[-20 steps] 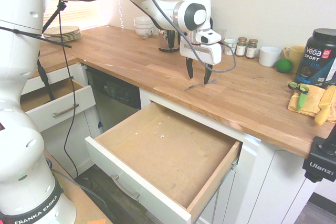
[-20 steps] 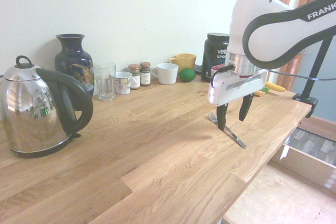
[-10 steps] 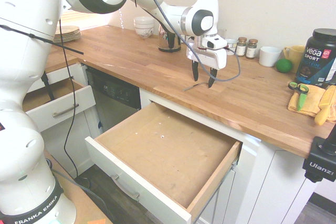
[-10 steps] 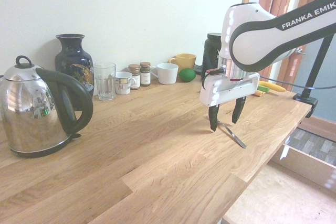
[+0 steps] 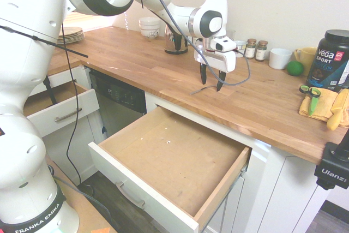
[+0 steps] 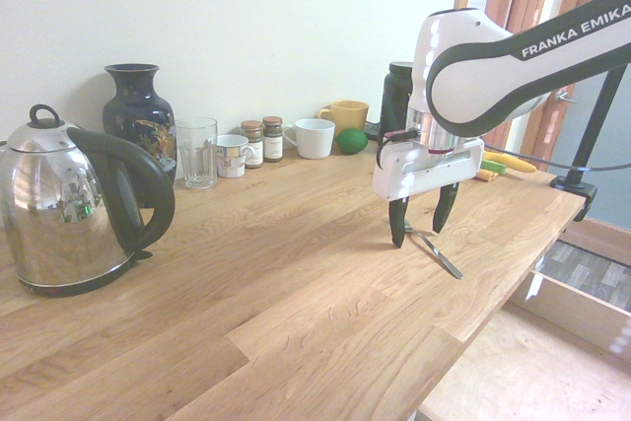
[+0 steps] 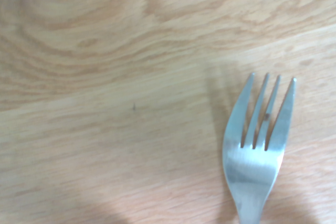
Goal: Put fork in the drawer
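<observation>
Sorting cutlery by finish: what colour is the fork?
Silver-grey metal fork, clearest in the wrist view.

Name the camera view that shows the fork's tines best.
The wrist view: the fork is at the lower right, four tines sharp against the wood. The second exterior view shows only a thin handle under the hand; in the first exterior view it is a faint sliver.

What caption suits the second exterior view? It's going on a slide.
Open gripper poised over the fork lying on the wooden counter, fingers straddling its head end.
</observation>
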`<state>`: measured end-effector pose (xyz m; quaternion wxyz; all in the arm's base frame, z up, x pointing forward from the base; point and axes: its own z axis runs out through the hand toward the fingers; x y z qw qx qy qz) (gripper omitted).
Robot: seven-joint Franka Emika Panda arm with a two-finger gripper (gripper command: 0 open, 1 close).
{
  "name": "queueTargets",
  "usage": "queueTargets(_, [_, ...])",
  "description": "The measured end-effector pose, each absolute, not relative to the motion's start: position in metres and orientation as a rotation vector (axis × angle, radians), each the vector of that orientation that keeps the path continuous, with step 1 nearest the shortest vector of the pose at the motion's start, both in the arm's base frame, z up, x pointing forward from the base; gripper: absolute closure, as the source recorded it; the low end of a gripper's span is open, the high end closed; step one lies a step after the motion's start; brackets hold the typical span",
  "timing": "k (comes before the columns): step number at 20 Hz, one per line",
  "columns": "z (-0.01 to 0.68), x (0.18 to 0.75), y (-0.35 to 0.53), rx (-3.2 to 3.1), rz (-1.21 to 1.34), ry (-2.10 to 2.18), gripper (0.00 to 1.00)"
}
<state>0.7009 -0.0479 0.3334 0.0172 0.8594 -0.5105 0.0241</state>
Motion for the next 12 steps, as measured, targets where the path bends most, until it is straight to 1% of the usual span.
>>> queueTargets(12, [0.3333, 0.7001, -0.0584, 2.657, 0.072, -1.615, 1.0])
